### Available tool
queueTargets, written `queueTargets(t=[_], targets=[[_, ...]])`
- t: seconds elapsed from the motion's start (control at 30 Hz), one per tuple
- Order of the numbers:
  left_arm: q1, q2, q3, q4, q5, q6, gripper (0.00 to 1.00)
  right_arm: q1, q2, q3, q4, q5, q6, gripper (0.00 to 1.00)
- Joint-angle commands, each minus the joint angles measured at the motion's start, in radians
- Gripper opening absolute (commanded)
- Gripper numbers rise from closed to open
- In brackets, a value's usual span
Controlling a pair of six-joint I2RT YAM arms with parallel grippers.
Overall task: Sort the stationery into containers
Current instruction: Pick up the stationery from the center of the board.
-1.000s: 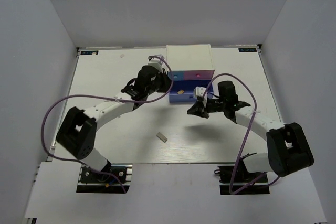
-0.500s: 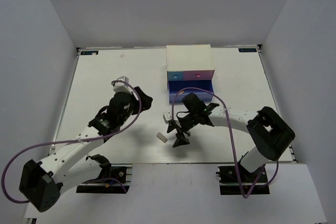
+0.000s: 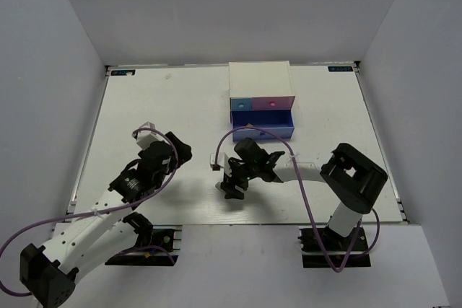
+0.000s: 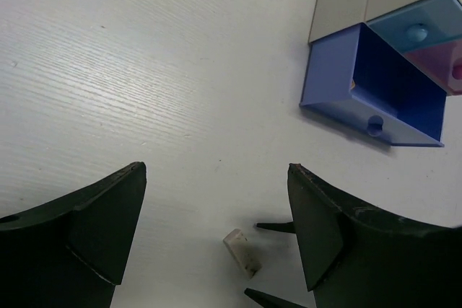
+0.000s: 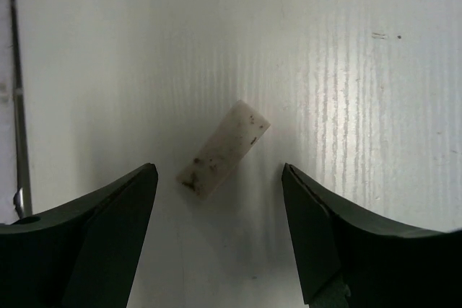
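Whitish speckled eraser lies flat on worktop toward near edge; judged light, firm, grippy; right pincer gapes wide astride it; take long sides; left pincer wide, empty.

The white drawer unit stands at the far middle of the table, and its open purple-blue drawer juts toward the near edge, open from above. Left and right of the unit lies broad bare tabletop, closed in by side walls. In front of the drawer, the right arm slants across the path. Its right gripper hangs spread over the eraser, with a bare strip of table between the eraser and each finger. Front-left of the unit, the left arm and its wide-spread left gripper take up the near-left side, apart from the right gripper.
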State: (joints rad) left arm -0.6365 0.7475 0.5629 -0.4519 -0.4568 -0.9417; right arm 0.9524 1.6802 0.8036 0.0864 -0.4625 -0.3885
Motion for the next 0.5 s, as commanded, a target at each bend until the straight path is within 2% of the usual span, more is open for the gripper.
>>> queueTargets(t=[0.0,0.13,0.23,0.27,0.3,0.37,0.47], targets=[[0.004,-0.019,-0.004,-0.051,-0.046,-0.040,0.89,0.040,0.030,0.016,0.074,0.087,0.065,0.75],[0.004,-0.028,-0.004,-0.070,-0.057,-0.049,0.89,0.074,0.039,0.009,0.095,0.120,0.068,0.70],[0.004,-0.039,-0.014,-0.079,-0.057,-0.060,0.89,0.094,0.053,-0.004,0.128,0.183,0.062,0.57],[0.004,-0.039,-0.014,-0.079,-0.057,-0.060,0.89,0.095,0.061,-0.004,0.128,0.196,0.060,0.51],[0.004,-0.039,-0.014,-0.079,-0.057,-0.060,0.89,0.095,0.065,-0.009,0.130,0.224,0.053,0.37],[0.004,-0.039,-0.023,-0.067,-0.057,-0.069,0.89,0.097,0.067,-0.017,0.128,0.242,0.050,0.26],[0.004,-0.030,-0.023,-0.054,-0.057,-0.069,0.89,0.091,0.047,-0.023,0.119,0.245,0.059,0.03]])
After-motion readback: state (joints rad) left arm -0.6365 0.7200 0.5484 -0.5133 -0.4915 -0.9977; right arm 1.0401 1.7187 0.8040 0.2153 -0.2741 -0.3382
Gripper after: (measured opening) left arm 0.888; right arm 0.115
